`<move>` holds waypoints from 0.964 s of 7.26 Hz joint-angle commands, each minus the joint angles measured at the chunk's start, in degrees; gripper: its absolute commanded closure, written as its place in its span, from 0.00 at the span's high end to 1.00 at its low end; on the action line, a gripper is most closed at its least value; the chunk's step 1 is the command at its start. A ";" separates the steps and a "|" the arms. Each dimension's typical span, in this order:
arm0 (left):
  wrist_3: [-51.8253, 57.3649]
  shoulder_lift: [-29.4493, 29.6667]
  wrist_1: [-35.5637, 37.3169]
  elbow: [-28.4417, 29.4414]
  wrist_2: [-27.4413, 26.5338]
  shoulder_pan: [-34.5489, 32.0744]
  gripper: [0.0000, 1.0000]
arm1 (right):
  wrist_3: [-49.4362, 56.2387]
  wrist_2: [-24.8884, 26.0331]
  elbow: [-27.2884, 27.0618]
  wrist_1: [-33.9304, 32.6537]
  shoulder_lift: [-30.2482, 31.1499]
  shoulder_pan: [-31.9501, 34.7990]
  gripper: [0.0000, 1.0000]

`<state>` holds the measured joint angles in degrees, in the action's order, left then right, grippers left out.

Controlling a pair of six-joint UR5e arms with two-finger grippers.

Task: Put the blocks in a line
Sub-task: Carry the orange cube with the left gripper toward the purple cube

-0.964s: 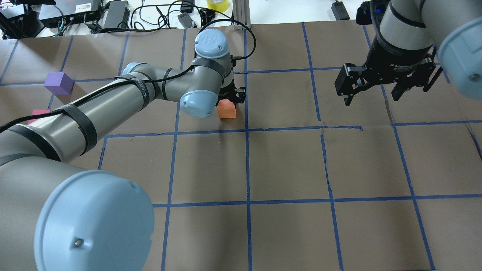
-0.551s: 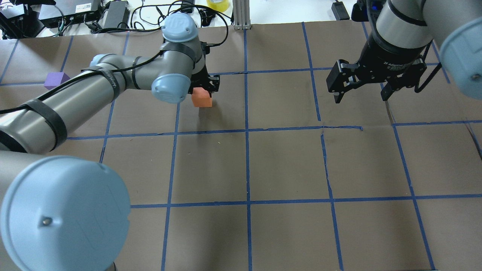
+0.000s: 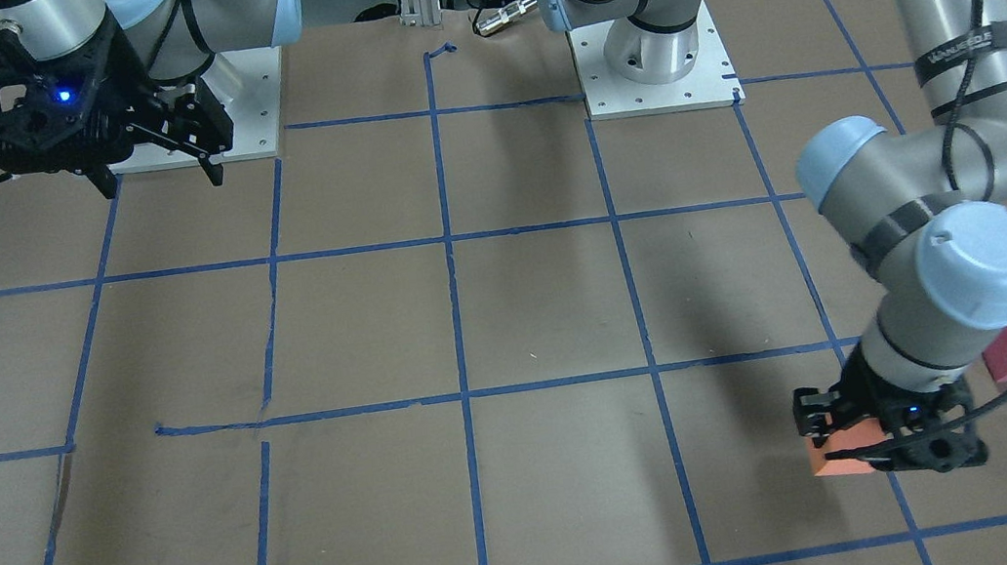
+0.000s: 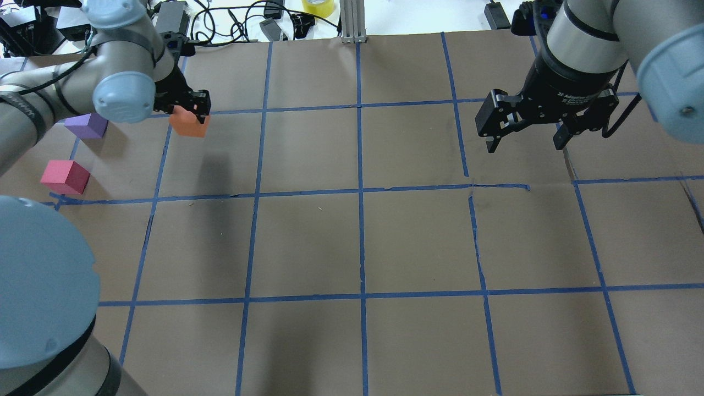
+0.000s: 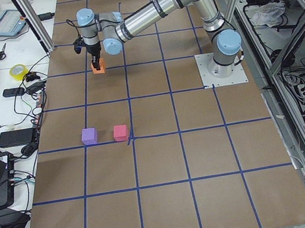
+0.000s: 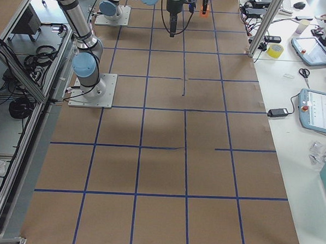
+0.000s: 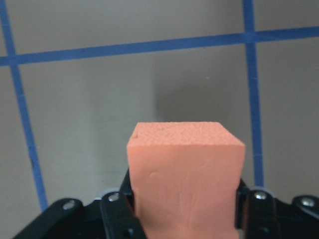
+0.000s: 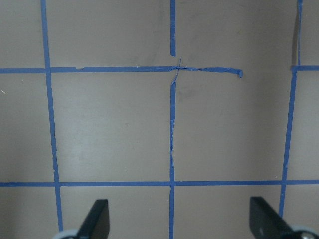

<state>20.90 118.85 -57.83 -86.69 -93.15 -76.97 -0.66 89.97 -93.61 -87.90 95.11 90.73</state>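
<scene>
Off at 9 o'clock from the orange block (image 4: 190, 125) in the overhead view sits the purple block (image 4: 86, 125), with one blue tape line (image 4: 161, 154) between them. The red-pink block (image 4: 65, 177) lies at about 8 o'clock, closer to the robot's base. Those two are near each other but apart, and the pair runs roughly from 1 to 7 o'clock.

Your left gripper (image 4: 190, 113) is clamped on the orange block. Its shadow falls apart from it, so I judge it is held clear of the table. As a cube it has no long axis to mind, and in the wrist view its faces sit about square to the tape.

The left arm is far the nearer to the pair. Your right gripper (image 4: 525, 146) hangs empty, fingers spread, well apart at 3 o'clock. The likely set-down is on the pair's own line, so you would head toward 9 o'clock. Watch the left wrist, which partly hides the purple block in the overhead view. Cables (image 4: 220, 22) lie at 12 o'clock, off the mat.
</scene>
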 commanded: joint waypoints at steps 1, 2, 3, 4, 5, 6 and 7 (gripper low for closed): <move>16.94 0.93 -1.15 2.56 0.43 14.50 0.00 | -0.05 0.12 -0.08 0.01 -0.01 -0.03 1.00; 16.90 1.81 -0.97 4.31 0.78 18.14 0.00 | -0.05 0.12 -0.08 0.09 0.07 -0.03 1.00; 16.98 3.30 -0.54 6.25 0.87 19.13 0.00 | -0.13 0.21 -0.08 0.09 -0.01 -0.03 1.00; 17.16 4.53 -0.71 9.83 2.09 19.49 0.00 | -0.13 0.21 -0.08 0.01 0.07 -0.03 1.00; 17.07 6.11 -1.40 12.39 3.58 19.75 0.00 | -0.13 0.21 -0.08 0.18 -0.01 -0.03 1.00; 17.16 8.21 -1.50 13.11 3.94 19.93 0.00 | -0.13 0.21 -0.08 0.10 0.07 -0.03 1.00; 17.16 9.37 -1.59 12.43 3.95 20.72 0.00 | -0.13 0.21 -0.08 0.01 0.07 -0.03 1.00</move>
<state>38.02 126.33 -59.22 -74.49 -89.58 -57.01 -0.79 90.18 -93.69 -87.81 95.15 90.70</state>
